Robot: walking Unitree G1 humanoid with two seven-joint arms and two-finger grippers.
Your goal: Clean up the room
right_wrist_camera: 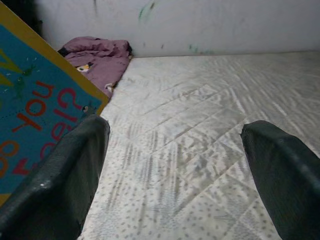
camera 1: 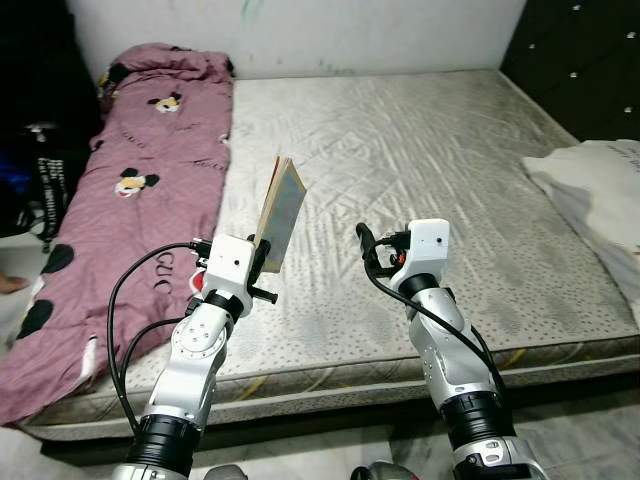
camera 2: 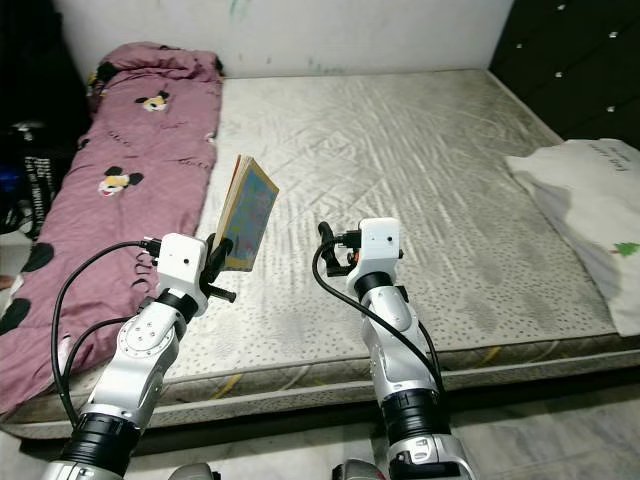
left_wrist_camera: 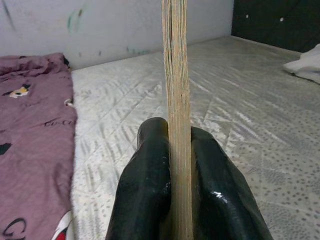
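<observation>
A thin book [camera 1: 281, 212] with a blue cover and yellow edges stands upright above the near part of the bare mattress [camera 1: 420, 150]. My left gripper [camera 1: 262, 256] is shut on its lower edge; in the left wrist view the two black fingers [left_wrist_camera: 150, 195] press the page block [left_wrist_camera: 176, 100] from both sides. My right gripper [camera 1: 366, 250] is open just right of the book, nothing between its fingers [right_wrist_camera: 60, 185]; the book's cover [right_wrist_camera: 35, 120] shows beside one of them.
A purple cartoon-print blanket [camera 1: 140, 190] lies along the mattress's left side. White cloth [camera 1: 600, 185] sits at the right edge. Dark bags [camera 1: 35, 170] stand on the floor at left, a dark headboard [camera 1: 585, 55] at the far right.
</observation>
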